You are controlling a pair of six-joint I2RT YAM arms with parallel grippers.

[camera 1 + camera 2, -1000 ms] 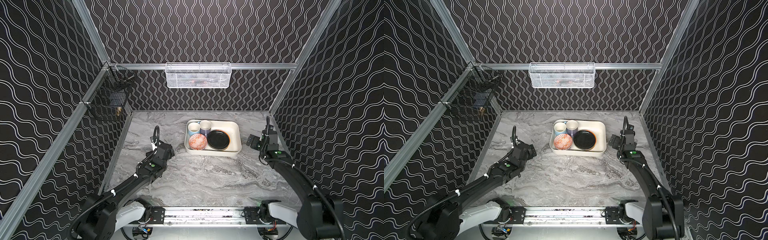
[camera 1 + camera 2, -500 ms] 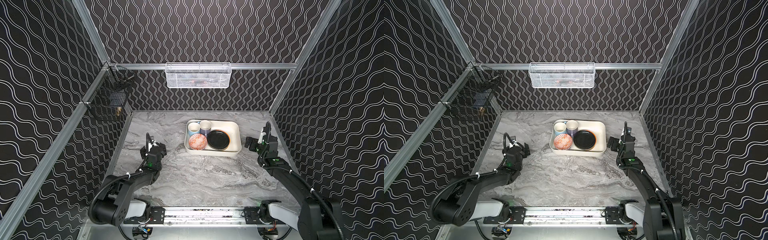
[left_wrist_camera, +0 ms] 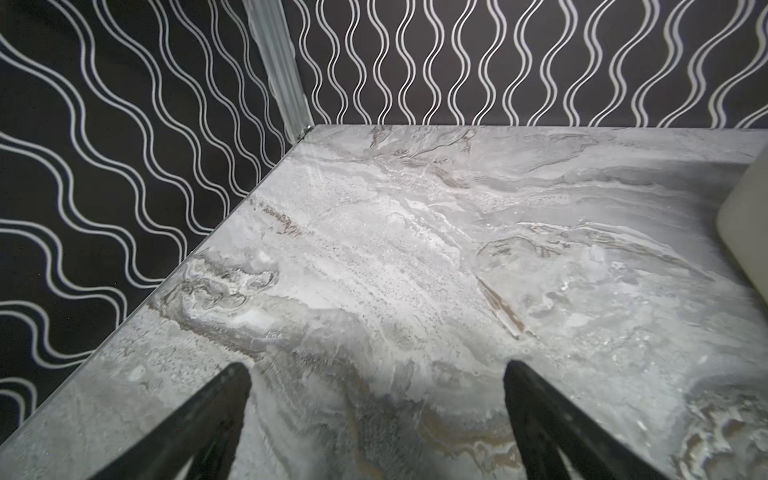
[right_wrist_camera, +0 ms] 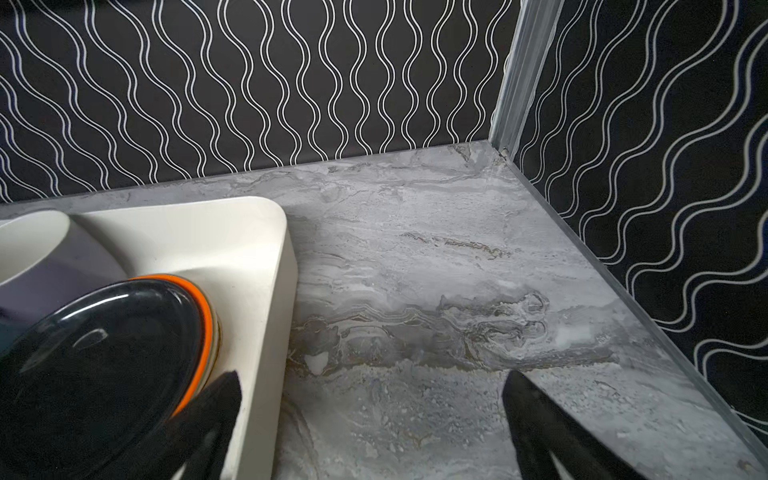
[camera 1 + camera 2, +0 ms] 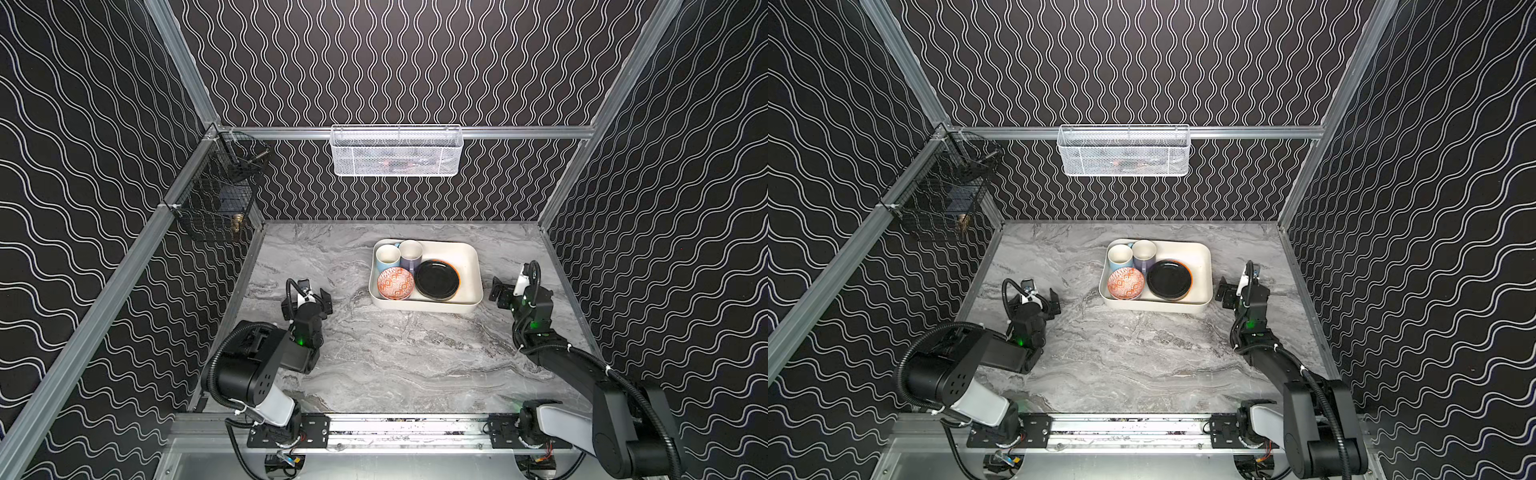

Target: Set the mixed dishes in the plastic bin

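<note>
Dishes, mixed, all lying inside the plastic bin (image 5: 451, 252), which sits on the grey marble-look tabletop (image 5: 395, 361) right of centre and toward the back wall. Contents: light-blue mug (image 5: 387, 257) and lilac mug (image 5: 411, 252), upright and side by side in the far left corner; orange-patterned bowl (image 5: 395, 283) in the near left corner, just in front of the mugs; black plate (image 5: 437, 279) beside the bowl, stacked on an orange plate (image 4: 202, 320) of which only the rim shows. Right gripper (image 5: 509, 286): jaws spread wide, holding nothing, low over the table just beside the bin's right wall; in the wrist view one finger (image 4: 216, 399) overlaps the bin's rim, contact not discernible. Right arm stretched forward along the right wall. Left gripper (image 5: 306, 301): jaws likewise wide apart and empty, over bare tabletop well left of the bin; arm folded back near its base. White wire-mesh basket (image 5: 397, 151) hangs on the back rail, black wire basket (image 5: 216, 203) on the left rail.
</note>
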